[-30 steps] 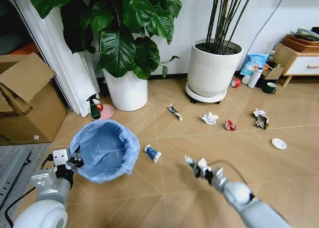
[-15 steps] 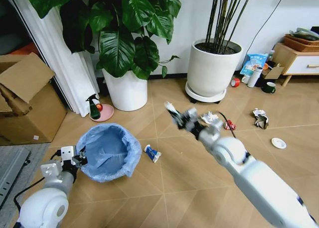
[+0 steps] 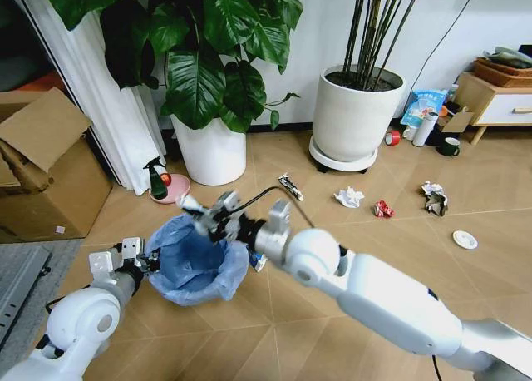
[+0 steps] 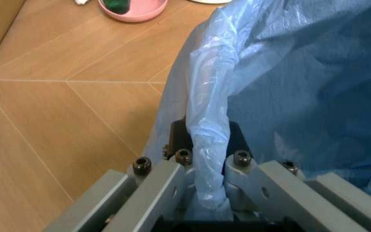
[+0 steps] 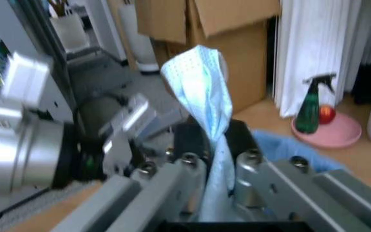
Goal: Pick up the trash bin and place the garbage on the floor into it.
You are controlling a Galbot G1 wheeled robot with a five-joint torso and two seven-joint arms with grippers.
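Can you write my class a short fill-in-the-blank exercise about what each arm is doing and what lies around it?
1. The left gripper is shut on the rim of the ____, lined with a blue bag.
2. The right gripper holds a pale blue and white ____ above the bin.
3. A green spray bottle stands on a ____ dish.
4. More litter, such as a crumpled paper wad, lies on the wooden ____.

Missing words: bin; wrapper; pink; floor

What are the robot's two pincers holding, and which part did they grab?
The left pincer clamps the trash bin by its bag-covered rim. The right pincer pinches a blue-white wrapper by one end, above the bin.
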